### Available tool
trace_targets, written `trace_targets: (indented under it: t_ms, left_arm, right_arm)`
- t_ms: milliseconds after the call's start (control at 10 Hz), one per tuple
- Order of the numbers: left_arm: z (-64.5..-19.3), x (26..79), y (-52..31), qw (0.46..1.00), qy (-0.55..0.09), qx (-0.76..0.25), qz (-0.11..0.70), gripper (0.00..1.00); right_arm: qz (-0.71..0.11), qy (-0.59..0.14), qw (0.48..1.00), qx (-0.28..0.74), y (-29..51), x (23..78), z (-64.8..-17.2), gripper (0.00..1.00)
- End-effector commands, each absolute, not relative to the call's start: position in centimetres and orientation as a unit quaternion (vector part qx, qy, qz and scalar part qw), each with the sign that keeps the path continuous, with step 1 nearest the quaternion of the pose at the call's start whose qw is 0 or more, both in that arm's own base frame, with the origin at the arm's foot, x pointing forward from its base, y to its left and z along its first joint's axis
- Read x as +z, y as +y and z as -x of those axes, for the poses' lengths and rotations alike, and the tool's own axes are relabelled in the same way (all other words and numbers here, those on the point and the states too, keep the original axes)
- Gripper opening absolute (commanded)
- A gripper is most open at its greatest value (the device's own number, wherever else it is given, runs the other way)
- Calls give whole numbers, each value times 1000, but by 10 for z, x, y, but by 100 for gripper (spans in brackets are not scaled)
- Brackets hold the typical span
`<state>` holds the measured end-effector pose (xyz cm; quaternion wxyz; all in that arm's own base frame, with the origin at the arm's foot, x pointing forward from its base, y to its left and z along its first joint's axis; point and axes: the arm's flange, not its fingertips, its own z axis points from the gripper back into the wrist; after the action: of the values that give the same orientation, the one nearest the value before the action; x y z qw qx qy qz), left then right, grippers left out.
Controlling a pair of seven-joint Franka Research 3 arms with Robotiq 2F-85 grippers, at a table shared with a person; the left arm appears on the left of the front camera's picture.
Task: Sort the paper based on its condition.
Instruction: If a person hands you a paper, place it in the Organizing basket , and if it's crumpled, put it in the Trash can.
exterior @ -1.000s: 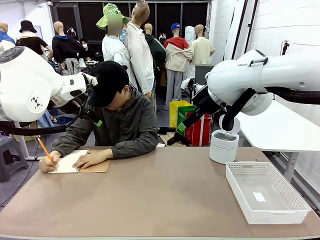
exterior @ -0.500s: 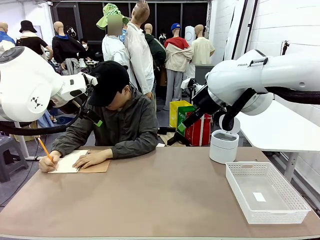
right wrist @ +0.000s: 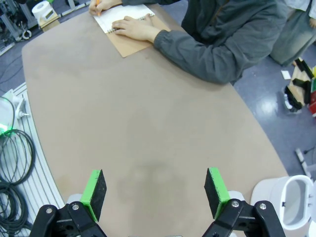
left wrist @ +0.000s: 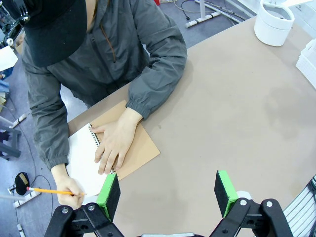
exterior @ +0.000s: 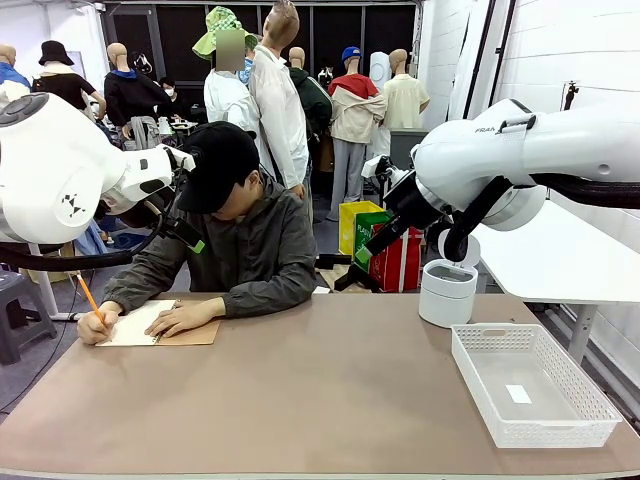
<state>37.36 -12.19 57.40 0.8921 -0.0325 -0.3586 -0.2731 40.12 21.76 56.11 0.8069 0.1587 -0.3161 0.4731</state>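
Observation:
The paper as loose sheets is out of view. At the far left of the table a person writes with an orange pencil [exterior: 88, 298] on a spiral-bound notepad [exterior: 150, 322] with brown backing, one hand flat on the page [left wrist: 81, 158]. My left gripper [left wrist: 168, 190] hangs open high above the table, near the notepad, with nothing between its green pads. It also shows raised in front of the person's shoulder [exterior: 190, 238]. My right gripper [right wrist: 155, 192] is open and empty too, held high over the table's right side [exterior: 355, 268].
A white mesh basket [exterior: 580, 405] stands at the front right of the table with a small white scrap on its floor. A white round bin [exterior: 447, 292] sits behind it at the far right edge. Cables lie beside the table [right wrist: 15, 148].

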Motion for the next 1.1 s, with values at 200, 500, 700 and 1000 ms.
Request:
trace_targets:
  t_ms: [200, 500, 700, 1000]
  left_arm:
    - [-374, 575, -121, 891, -359, -274, 33, 100]
    - [-374, 575, -121, 891, -359, -274, 33, 100]
    - [-374, 575, -121, 891, -359, -274, 33, 100]
    - [-374, 575, -121, 891, -359, -274, 33, 100]
  right_arm:
    - [-158, -316, 809, 470, 218, 561, -401, 100]
    - [-158, -316, 809, 470, 218, 561, -401, 100]
    - [-158, -316, 809, 470, 218, 561, -401, 100]
    - [-158, -316, 809, 470, 218, 561, -401, 100]
